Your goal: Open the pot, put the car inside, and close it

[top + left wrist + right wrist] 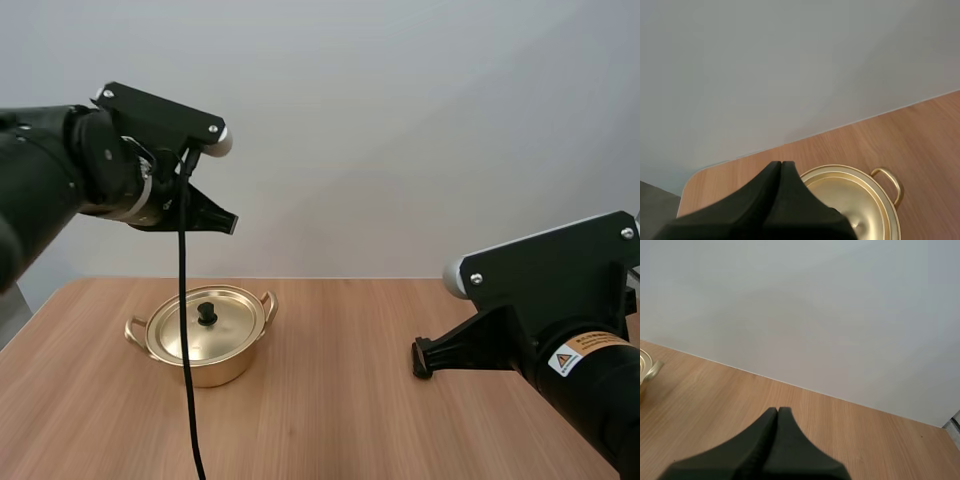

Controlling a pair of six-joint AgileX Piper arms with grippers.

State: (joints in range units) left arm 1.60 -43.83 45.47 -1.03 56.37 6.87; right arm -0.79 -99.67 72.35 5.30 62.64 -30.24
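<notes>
Because the lidded pot [205,348] sits below the closed, empty left gripper [230,222], toward the counter's [340,420] far left corner, that arm is nearer than the closed right gripper [421,358].

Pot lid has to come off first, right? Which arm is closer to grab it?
Left, probably. The left claw hangs shut above the pot, close to the lid and its black knob. The right claw, also shut, sits high over the table well off to the pot's right.
</notes>
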